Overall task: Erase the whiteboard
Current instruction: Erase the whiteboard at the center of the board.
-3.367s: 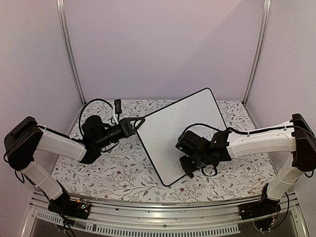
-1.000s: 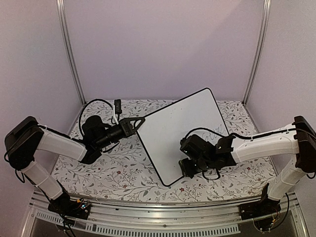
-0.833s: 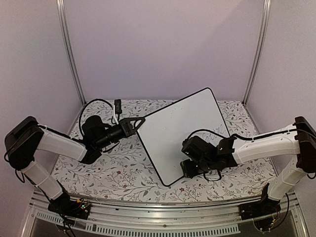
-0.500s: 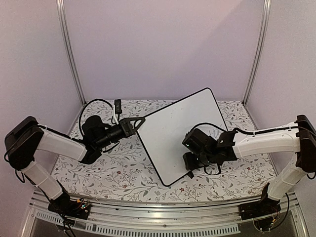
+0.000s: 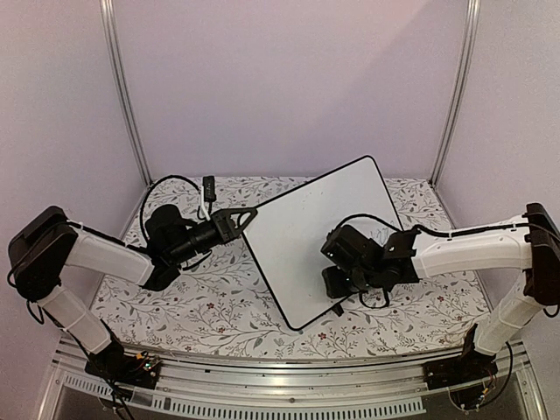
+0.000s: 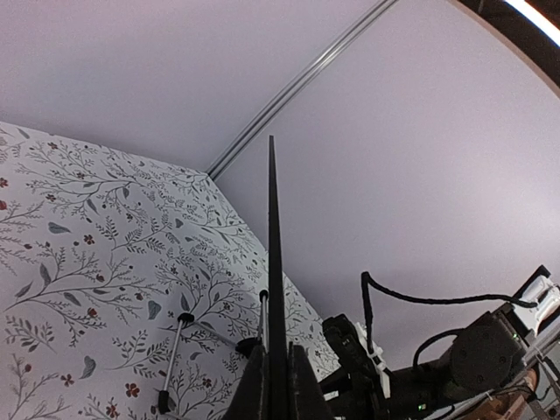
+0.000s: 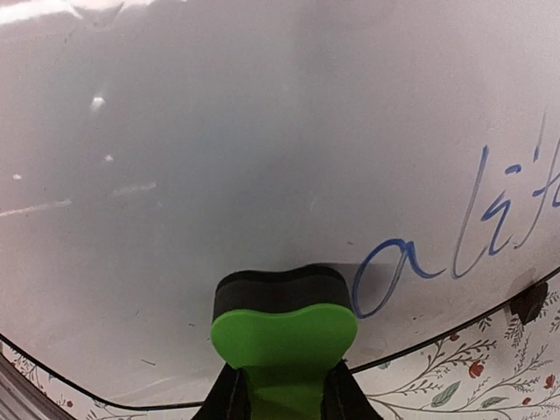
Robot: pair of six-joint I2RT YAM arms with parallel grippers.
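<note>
The whiteboard [image 5: 302, 219] rests tilted on the table, white with a thin black rim. My left gripper [image 5: 246, 215] is shut on its left corner; in the left wrist view the board [image 6: 270, 254] shows edge-on between my left gripper's [image 6: 276, 389] fingers. My right gripper [image 5: 338, 289] hovers over the board's near part, shut on a green eraser [image 7: 284, 328] whose black felt presses against the whiteboard [image 7: 262, 131]. Blue handwriting [image 7: 477, 227] lies just right of the eraser, near the board's rim. From above, the eraser is hidden under my right wrist.
A floral tablecloth [image 5: 192, 297] covers the table. Metal posts [image 5: 122, 96] stand at the back corners. A small camera with a black cable is mounted on my left arm. Thin support rods [image 6: 173, 359] prop the board underneath.
My right gripper with the eraser has slid a little up the board. The left arm and the board have not moved.
</note>
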